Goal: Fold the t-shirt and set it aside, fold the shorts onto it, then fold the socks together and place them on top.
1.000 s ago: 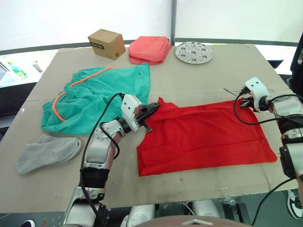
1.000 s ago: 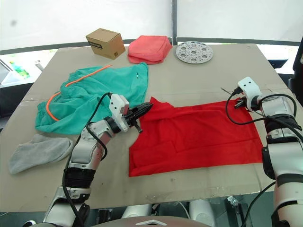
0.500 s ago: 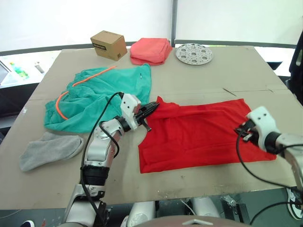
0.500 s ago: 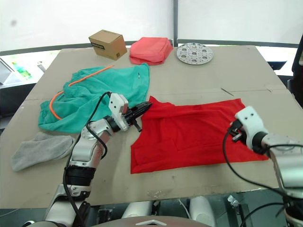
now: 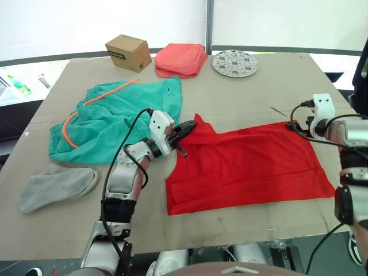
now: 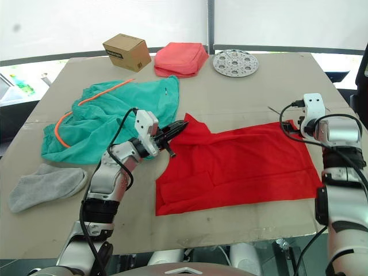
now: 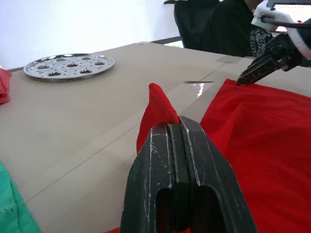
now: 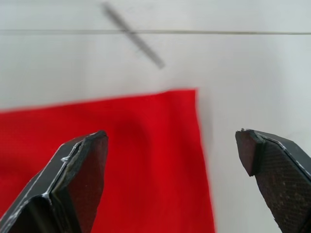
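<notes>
The right claw (image 5: 294, 124), wide open, had swung back up to the t-shirt (image 5: 253, 167)'s right-centre corner; the left claw (image 5: 187, 129) still pinched the shoulder mid-frame, readying the fold.

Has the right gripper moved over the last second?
Yes. The right gripper dipped toward the t-shirt's near edge, then returned to its far right corner, by the dark mark on the table.

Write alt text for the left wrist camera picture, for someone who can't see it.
The left gripper, two black fingers pressed shut, pinches a raised peak of the bright red thin-fabric t-shirt above the tan table. Beyond lie a round perforated metal tray and the right gripper, hovering over the shirt's far end.
</notes>
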### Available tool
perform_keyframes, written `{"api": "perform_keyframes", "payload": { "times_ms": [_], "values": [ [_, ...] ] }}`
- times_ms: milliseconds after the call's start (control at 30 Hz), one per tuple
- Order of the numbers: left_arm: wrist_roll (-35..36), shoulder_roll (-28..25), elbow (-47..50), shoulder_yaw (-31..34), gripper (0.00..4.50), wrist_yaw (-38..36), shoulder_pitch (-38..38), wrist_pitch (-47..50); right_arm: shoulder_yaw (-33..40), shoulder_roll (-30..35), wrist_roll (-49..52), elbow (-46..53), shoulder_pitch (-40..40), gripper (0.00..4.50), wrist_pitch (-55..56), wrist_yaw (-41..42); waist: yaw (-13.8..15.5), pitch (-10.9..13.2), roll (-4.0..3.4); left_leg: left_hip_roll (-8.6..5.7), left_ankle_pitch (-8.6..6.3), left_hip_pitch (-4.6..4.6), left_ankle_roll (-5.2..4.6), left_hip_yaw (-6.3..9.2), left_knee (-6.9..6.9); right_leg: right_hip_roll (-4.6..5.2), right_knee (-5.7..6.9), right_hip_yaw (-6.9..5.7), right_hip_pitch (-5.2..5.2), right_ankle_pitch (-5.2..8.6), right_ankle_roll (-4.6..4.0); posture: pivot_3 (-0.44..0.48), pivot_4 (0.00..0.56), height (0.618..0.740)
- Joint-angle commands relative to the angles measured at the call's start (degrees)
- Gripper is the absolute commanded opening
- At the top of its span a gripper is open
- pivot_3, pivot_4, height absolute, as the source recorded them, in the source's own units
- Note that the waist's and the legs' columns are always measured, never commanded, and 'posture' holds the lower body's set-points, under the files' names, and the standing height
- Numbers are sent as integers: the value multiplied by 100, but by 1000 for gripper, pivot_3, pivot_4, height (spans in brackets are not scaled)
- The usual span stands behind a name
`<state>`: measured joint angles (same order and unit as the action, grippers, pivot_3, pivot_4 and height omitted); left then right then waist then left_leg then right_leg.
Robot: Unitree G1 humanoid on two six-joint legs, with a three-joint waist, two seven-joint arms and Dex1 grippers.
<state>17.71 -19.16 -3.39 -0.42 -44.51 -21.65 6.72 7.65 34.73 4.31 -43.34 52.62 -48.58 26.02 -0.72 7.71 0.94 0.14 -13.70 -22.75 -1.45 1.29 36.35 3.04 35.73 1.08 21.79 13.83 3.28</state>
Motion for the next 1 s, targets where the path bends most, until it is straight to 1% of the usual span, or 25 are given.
{"api": "perform_keyframes", "payload": {
  "times_ms": [33,67,100,167,200,233,267,300,333,367,400,433,467,567,633,700,800,833,900,933,1000],
  "values": [
    [90,1,455,66,0,117,112,20,-143,-73,-162,-1088,526,4469,718,65,-13,0,0,-1,0,3,0,-2,1,0,1,3,-3,0,0,0,150,740],
    [91,0,505,68,0,146,154,40,-264,-128,-233,-1330,597,4469,829,190,-16,0,0,-1,0,8,-1,-3,2,0,3,5,-5,-1,0,0,150,740],
    [91,-3,564,70,0,177,208,52,-389,-212,-284,-1515,605,4237,885,378,-14,0,0,-1,0,10,-1,-4,4,0,3,7,-7,-1,1,0,150,740],
    [97,-14,669,76,0,242,301,76,-601,-329,-377,-1788,574,3637,991,699,-22,-1,-1,-1,0,11,-1,-3,6,-1,9,8,-8,-1,1,0,150,740],
    [106,-17,715,89,0,281,338,95,-640,-367,-392,-1884,544,3257,1038,783,-29,-2,1,-1,0,12,-1,-4,7,-1,9,10,-9,-1,1,0,150,740],
    [117,-22,758,96,0,313,367,118,-685,-375,-431,-1960,520,2734,1116,808,-33,-5,5,0,0,15,-1,-5,7,-2,10,12,-10,-1,1,0,150,740],
    [123,-26,790,99,0,332,389,132,-726,-372,-474,-2002,498,2560,1189,822,-34,-9,11,1,0,15,-1,-4,7,-3,10,11,-10,-1,1,0,150,740],
    [128,-35,821,103,0,342,412,147,-769,-361,-522,-2023,474,1889,1276,862,-32,-9,12,2,0,19,-1,-2,7,-4,11,9,-13,-1,1,0,150,740],
    [133,-41,842,106,0,349,427,159,-782,-352,-538,-2035,466,1571,1336,902,-30,-10,12,3,0,23,-1,-1,7,-4,11,8,-17,-1,1,0,150,740],
    [140,-45,871,109,0,364,446,177,-768,-339,-524,-2040,462,1039,1385,936,-30,-11,12,3,-1,28,-1,-1,7,-3,11,9,-21,-1,1,0,150,740],
    [147,-48,889,113,0,377,461,193,-787,-302,-544,-2020,455,726,1463,960,-29,-11,14,2,-1,29,-1,-2,7,-3,11,10,-22,-1,0,0,150,740],
    [153,-50,904,113,0,387,473,204,-778,-266,-542,-1993,447,185,1563,969,-27,-12,14,2,-1,30,-1,-2,8,-3,11,12,-23,-1,0,0,150,740],
    [156,-49,919,110,0,396,481,216,-758,-229,-529,-1964,445,76,1620,986,-22,-12,14,1,-1,30,-1,-3,12,-2,11,14,-24,-2,0,0,150,740],
    [152,-27,907,88,0,409,456,234,-778,-59,-557,-1592,314,76,2026,1083,-3,-11,14,-2,-1,27,-1,-1,19,-1,11,15,-24,-2,0,0,150,740],
    [149,-19,880,76,0,397,428,231,-747,55,-527,-1145,161,76,2095,1147,3,-10,12,-3,0,23,-1,-1,19,1,11,17,-22,-2,0,0,150,740],
    [142,-27,845,68,0,363,409,207,-776,236,-573,-294,-233,76,2263,1196,18,-6,5,-3,0,18,-1,1,19,1,12,15,-18,-2,1,0,150,740],
    [95,-61,757,65,0,306,392,114,-581,542,-515,1846,-1325,76,2299,1164,60,-2,-5,-1,0,-4,0,19,13,3,10,-5,-7,0,1,0,150,740],
    [65,-78,722,57,0,283,389,58,-457,628,-499,2684,-1800,76,2281,1110,61,-1,-8,1,0,-4,0,18,11,4,9,-6,-4,1,3,0,150,740],
    [40,-102,679,51,0,251,395,-17,-316,753,-625,3943,-2593,76,2230,931,41,-3,-13,3,-1,-1,0,20,6,3,9,-9,-5,3,7,0,150,740],
    [34,-111,655,48,0,235,393,-55,-250,779,-720,4581,-3017,76,2203,818,26,-3,-13,4,-1,0,0,20,5,3,10,-9,-6,4,7,0,150,740],
    [14,-138,570,27,0,179,363,-125,-119,574,-863,6011,-4039,76,1905,509,32,-6,-12,3,-1,5,0,17,5,3,10,-5,-8,3,8,0,150,740]
  ]
}}
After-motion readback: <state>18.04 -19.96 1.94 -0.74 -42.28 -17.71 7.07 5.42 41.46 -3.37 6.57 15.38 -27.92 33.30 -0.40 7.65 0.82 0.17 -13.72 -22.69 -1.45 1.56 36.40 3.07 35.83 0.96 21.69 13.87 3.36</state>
